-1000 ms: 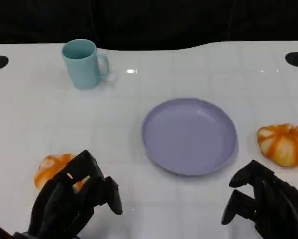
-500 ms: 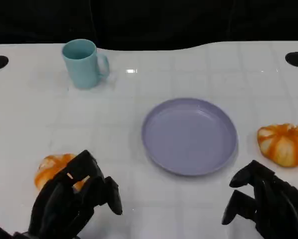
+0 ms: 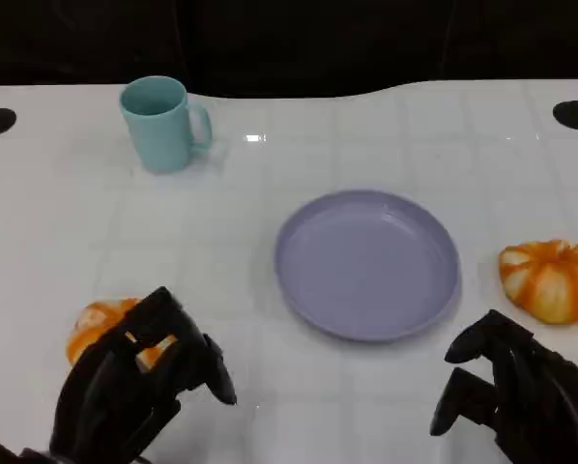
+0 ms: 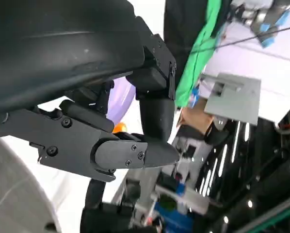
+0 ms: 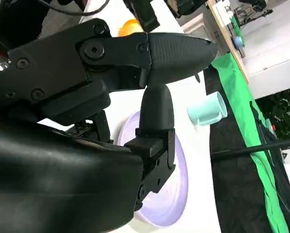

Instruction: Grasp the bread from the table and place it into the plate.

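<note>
Left hand (image 3: 139, 387) just starting to open above bread (image 3: 101, 327), empty plate (image 3: 366, 263) well apart

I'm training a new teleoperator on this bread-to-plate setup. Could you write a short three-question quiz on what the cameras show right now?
1. True or false: the round lavender plate already holds a bread.
2. Which of these stands at the table's far left in the head view? A) the light blue ceramic mug B) a glass bottle C) a metal bowl
3. Fill in: the orange-and-white pumpkin-shaped bread to the right of the plate lies nearest the robot's ____ hand.

Key:
1. False: the plate has nothing in it. One bread lies to its right; the other orange bread lies partly behind the left hand.
2. A.
3. Right: the right hand hangs just in front of it, holding nothing.
</note>
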Robot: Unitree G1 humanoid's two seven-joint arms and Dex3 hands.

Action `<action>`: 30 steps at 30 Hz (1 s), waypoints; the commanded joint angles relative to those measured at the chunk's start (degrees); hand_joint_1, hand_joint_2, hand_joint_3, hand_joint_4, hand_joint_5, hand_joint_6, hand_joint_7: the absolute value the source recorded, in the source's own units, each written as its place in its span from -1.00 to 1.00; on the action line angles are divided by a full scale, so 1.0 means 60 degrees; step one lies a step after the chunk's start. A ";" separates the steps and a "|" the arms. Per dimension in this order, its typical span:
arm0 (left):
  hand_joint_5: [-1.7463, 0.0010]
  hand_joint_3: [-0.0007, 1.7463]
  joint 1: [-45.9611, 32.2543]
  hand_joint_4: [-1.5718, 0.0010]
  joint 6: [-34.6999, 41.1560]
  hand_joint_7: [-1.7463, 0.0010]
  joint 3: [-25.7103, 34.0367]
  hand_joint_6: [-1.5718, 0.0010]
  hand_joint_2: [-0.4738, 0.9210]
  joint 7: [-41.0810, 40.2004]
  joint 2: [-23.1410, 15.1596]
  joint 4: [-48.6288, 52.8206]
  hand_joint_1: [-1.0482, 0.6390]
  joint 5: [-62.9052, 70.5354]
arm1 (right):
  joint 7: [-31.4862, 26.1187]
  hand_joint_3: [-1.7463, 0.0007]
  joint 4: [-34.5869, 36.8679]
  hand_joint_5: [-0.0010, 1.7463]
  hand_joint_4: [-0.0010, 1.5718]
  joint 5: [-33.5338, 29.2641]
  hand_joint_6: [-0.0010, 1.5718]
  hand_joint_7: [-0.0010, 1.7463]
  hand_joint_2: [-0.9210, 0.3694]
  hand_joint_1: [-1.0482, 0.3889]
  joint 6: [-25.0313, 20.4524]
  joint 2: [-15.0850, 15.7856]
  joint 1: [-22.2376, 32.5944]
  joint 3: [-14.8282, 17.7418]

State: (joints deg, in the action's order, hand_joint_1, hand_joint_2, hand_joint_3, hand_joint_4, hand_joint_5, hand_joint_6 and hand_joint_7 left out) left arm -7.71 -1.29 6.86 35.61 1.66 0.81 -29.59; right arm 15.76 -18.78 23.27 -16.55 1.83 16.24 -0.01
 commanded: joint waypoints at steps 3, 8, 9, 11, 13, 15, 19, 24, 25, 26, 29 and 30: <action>-0.60 -0.75 0.0001 0.32 -0.0989 0.16 -0.0028 0.12 1.00 -0.0480 -0.0144 -0.0167 -0.43 0.0809 | -0.0051 0.49 -0.0099 1.00 -0.22 0.0058 -0.47 0.93 -1.00 -0.26 -0.0095 0.0090 -0.0008 0.0078; -0.34 -0.83 0.0025 0.34 -0.2091 0.58 -0.0130 0.06 1.00 -0.1101 -0.0636 -0.0504 -0.47 0.2440 | -0.0054 0.49 -0.0153 1.00 -0.23 0.0128 -0.48 0.93 -1.00 -0.27 -0.0210 0.0081 -0.0011 0.0119; -0.26 -0.83 0.0017 0.34 -0.2237 0.68 -0.0153 0.05 1.00 -0.1229 -0.0727 -0.0558 -0.44 0.2699 | -0.0057 0.49 -0.0162 1.00 -0.23 0.0134 -0.48 0.93 -1.00 -0.27 -0.0225 0.0075 -0.0009 0.0122; -0.21 -0.82 0.0028 0.33 -0.2570 0.74 -0.0206 0.04 1.00 -0.1430 -0.0999 -0.0645 -0.43 0.3244 | -0.0025 0.49 -0.0151 1.00 -0.23 0.0113 -0.48 0.93 -1.00 -0.27 -0.0162 0.0073 0.0009 0.0116; -0.17 -0.80 0.0054 0.39 -0.2780 0.79 -0.0238 0.08 1.00 -0.1531 -0.1406 -0.0832 -0.40 0.3793 | 0.0017 0.49 -0.0138 1.00 -0.22 0.0066 -0.48 0.93 -1.00 -0.27 -0.0066 0.0081 0.0039 0.0099; -0.08 -0.85 0.0050 0.44 -0.2809 0.86 -0.0260 0.11 1.00 -0.1617 -0.1786 -0.1085 -0.39 0.4262 | 0.0039 0.48 -0.0147 1.00 -0.22 0.0047 -0.47 0.93 -1.00 -0.26 -0.0040 0.0096 0.0062 0.0091; 0.18 -0.90 0.0119 0.56 -0.2942 0.96 -0.0267 0.21 1.00 -0.1914 -0.2807 -0.1719 -0.38 0.5814 | 0.0037 0.48 -0.0203 1.00 -0.22 0.0096 -0.47 0.92 -1.00 -0.27 -0.0125 0.0109 0.0085 0.0112; 0.41 -0.96 0.0195 0.64 -0.3187 1.00 -0.0300 0.34 0.99 -0.2268 -0.3519 -0.2055 -0.30 0.6865 | 0.0044 0.46 -0.0226 1.00 -0.22 0.0057 -0.47 0.93 -1.00 -0.26 -0.0110 0.0142 0.0105 0.0100; 0.46 -0.97 0.0221 0.70 -0.3215 1.00 -0.0281 0.42 0.97 -0.2335 -0.3726 -0.2193 -0.28 0.7240 | 0.0047 0.46 -0.0220 1.00 -0.22 0.0097 -0.47 0.93 -1.00 -0.26 -0.0141 0.0137 0.0101 0.0118; 0.50 -0.98 0.0236 0.76 -0.3229 1.00 -0.0273 0.49 0.96 -0.2392 -0.3870 -0.2293 -0.27 0.7513 | 0.0049 0.46 -0.0217 1.00 -0.22 0.0125 -0.47 0.93 -1.00 -0.26 -0.0164 0.0133 0.0098 0.0131; 0.62 -1.00 0.0254 0.87 -0.3123 1.00 -0.0294 0.61 0.92 -0.2803 -0.4247 -0.2755 -0.21 0.8893 | 0.0060 0.46 -0.0211 1.00 -0.22 0.0150 -0.48 0.92 -1.00 -0.27 -0.0204 0.0157 0.0077 0.0158; 0.65 -1.00 0.0248 0.88 -0.3077 1.00 -0.0329 0.63 0.90 -0.2939 -0.4341 -0.2892 -0.19 0.9335 | 0.0062 0.46 -0.0213 1.00 -0.22 0.0154 -0.48 0.93 -1.00 -0.27 -0.0214 0.0167 0.0073 0.0166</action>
State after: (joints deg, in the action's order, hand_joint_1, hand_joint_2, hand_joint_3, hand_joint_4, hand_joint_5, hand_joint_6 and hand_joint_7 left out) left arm -6.48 -19.98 5.11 20.32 -22.36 -14.31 21.30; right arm 15.96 -19.54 23.45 -17.52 2.07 16.53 0.18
